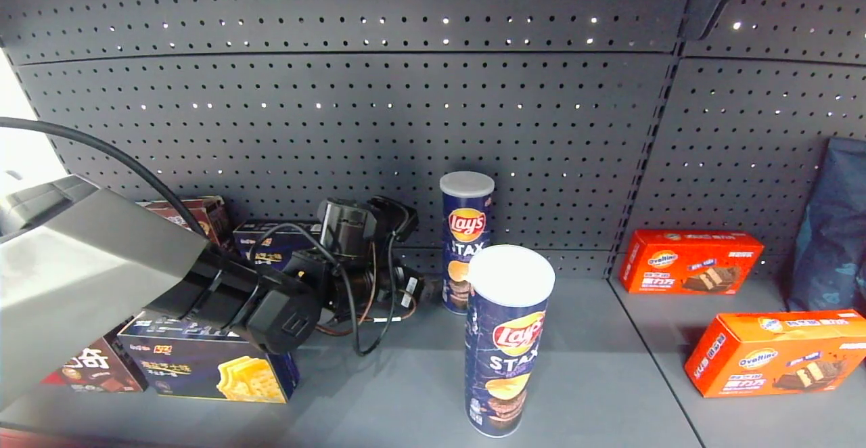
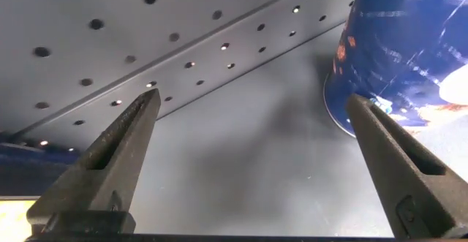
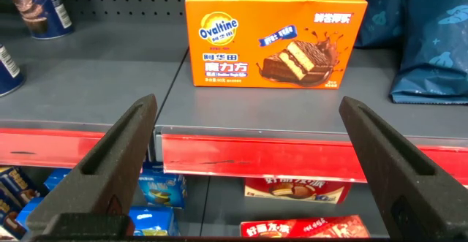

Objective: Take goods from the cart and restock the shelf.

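Observation:
Two tall dark-blue chips cans stand upright on the grey shelf (image 1: 406,394): the rear can (image 1: 466,241) by the pegboard and the front can (image 1: 509,340) nearer the edge. My left arm (image 1: 284,299) reaches in low over the shelf from the left, ending just left of the rear can. My left gripper (image 2: 254,101) is open with nothing between its fingers, and the rear can (image 2: 409,52) sits just outside one finger (image 2: 398,161). My right gripper (image 3: 248,104) is open and empty, out in front of the shelf edge, facing an orange box (image 3: 274,37).
Dark boxes (image 1: 210,367) and a red-brown box (image 1: 95,370) lie under my left arm. Two orange boxes (image 1: 690,262) (image 1: 778,353) and a blue bag (image 1: 835,231) fill the right bay. A red shelf lip (image 3: 263,158) has more goods (image 3: 292,191) below it.

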`<state>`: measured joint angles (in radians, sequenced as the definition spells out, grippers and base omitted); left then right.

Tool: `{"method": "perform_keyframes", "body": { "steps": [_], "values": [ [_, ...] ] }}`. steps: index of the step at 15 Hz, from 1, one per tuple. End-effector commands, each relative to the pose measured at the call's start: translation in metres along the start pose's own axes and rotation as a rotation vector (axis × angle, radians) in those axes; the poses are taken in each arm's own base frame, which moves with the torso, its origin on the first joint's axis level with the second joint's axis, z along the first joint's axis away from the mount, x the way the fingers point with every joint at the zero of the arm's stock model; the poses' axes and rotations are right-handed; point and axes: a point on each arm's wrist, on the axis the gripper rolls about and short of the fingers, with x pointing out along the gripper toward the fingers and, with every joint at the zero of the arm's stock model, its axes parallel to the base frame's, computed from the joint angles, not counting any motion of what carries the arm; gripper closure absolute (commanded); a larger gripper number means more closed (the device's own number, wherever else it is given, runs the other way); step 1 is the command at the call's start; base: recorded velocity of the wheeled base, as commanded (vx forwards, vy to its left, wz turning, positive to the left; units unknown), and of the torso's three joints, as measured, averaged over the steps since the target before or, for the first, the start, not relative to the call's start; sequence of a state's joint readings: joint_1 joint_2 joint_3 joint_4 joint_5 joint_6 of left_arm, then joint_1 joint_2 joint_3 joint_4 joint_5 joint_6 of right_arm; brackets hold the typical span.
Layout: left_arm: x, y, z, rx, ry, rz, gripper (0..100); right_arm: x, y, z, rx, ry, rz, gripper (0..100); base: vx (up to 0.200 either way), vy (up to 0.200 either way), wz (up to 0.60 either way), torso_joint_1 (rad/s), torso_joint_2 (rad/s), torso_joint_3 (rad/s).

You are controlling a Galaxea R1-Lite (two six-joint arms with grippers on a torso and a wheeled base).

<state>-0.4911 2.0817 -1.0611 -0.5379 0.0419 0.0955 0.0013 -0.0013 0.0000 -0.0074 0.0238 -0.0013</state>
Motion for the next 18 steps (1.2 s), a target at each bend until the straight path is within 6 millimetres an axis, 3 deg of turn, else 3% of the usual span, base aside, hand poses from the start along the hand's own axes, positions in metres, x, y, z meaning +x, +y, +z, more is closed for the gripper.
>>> {"method": "perform_keyframes", "body": {
  "steps": [1,9,13,14,15,16,18],
  "values": [
    [0.002,-0.003,-0.001,0.003,0.004,-0.005,0,0.000,0.000,0.000,0.000,0.001,0.001,0,0.000,0.000,0.00,0.000,0.00,0.000],
    [0.002,-0.002,0.000,0.002,0.000,-0.003,0,0.000,0.000,0.000,0.000,0.001,-0.001,0,0.000,0.000,0.00,0.000,0.00,0.000],
    [-0.055,0.024,0.043,-0.019,-0.135,0.054,0,0.000,0.000,0.000,0.000,0.001,0.001,0,0.000,0.000,0.00,0.000,0.00,0.000],
    [-0.068,0.027,0.048,-0.022,-0.153,0.061,0,0.000,0.000,0.000,0.000,0.001,-0.001,0,0.000,0.000,0.00,0.000,0.00,0.000],
    [-0.100,0.028,0.053,-0.022,-0.165,0.063,0,0.000,0.000,0.000,0.000,0.001,-0.001,0,0.000,0.000,0.00,0.000,0.00,0.000],
    [-0.111,0.027,0.053,-0.022,-0.165,0.061,0,0.000,0.000,0.000,0.000,0.001,0.001,0,0.000,0.000,0.00,0.000,0.00,0.000],
    [-0.160,0.026,0.049,-0.001,-0.210,0.070,0,0.000,0.000,0.000,0.000,0.001,-0.001,0,0.000,0.000,0.00,0.000,0.00,0.000]
  ]
}}
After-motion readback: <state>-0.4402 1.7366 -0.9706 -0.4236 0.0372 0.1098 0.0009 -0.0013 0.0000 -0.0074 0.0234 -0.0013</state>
